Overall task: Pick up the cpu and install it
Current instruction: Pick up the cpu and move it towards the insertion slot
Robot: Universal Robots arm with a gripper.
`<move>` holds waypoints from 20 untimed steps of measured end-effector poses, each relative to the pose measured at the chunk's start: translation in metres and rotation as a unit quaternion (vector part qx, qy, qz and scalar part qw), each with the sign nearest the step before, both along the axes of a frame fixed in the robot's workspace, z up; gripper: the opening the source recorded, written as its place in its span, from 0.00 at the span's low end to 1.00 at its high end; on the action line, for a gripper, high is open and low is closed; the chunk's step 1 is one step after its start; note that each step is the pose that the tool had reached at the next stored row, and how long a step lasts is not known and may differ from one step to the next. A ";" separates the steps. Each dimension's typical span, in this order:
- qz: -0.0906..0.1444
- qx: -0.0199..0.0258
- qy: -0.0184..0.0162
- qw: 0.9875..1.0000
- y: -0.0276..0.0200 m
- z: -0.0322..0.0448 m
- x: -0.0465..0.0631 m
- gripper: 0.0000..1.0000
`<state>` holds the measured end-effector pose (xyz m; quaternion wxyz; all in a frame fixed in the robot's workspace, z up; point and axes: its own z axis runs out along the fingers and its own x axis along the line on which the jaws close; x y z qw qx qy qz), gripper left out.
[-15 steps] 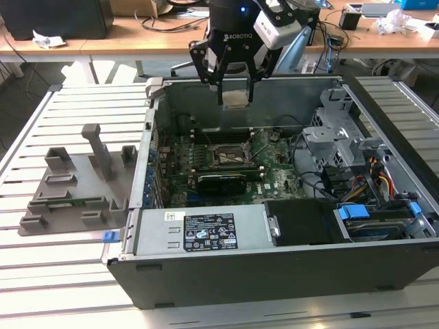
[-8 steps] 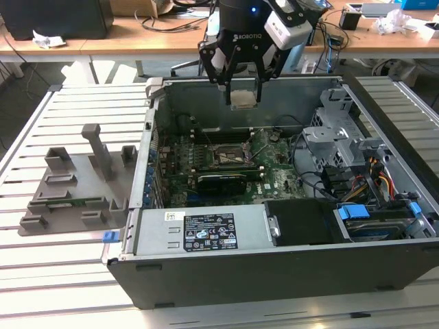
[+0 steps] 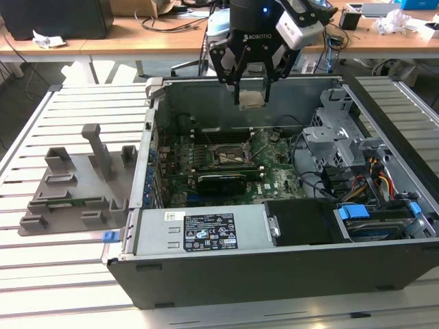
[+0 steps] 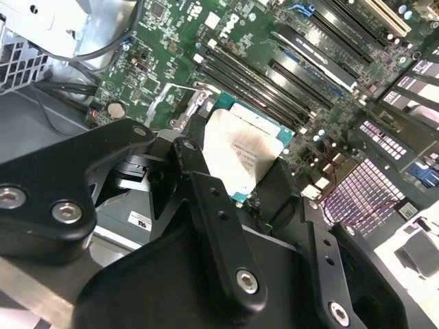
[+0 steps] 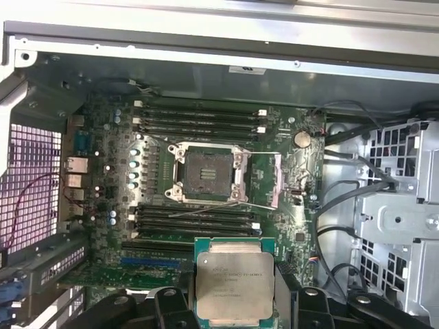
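My gripper [image 3: 252, 96] hangs above the open computer case [image 3: 206, 274], shut on the cpu [image 3: 253, 100], a flat square chip with a dull silver top. In both wrist views the cpu [image 5: 233, 285] [image 4: 241, 153] sits between black fingers [image 4: 206, 199], silver face toward the cameras. Below it lies the green motherboard [image 3: 274, 179] with its socket [image 5: 207, 173] open, the frame lifted. In the exterior view the socket [image 3: 230, 156] is lower than the cpu and a little toward the view's left.
Memory slots [image 5: 199, 118] flank the socket on two sides. Drive cages [image 3: 336, 123] and cables [image 3: 381, 184] fill the case on the exterior view's right. A grey fixture [image 3: 75, 185] rests on the slatted table at the left. A cluttered wooden bench [image 3: 158, 34] runs behind.
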<state>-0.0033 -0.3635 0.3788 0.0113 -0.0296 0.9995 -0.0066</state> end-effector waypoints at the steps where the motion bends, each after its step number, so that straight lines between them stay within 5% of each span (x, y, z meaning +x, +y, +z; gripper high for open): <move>1: 0.000 0.000 0.000 1.000 0.0000 0.0000 0.002 0.55; 19: 0.000 -0.001 0.000 1.000 0.0002 -0.0036 0.026 0.55; 20: 0.000 -0.002 0.000 1.000 0.0002 -0.0180 0.032 0.55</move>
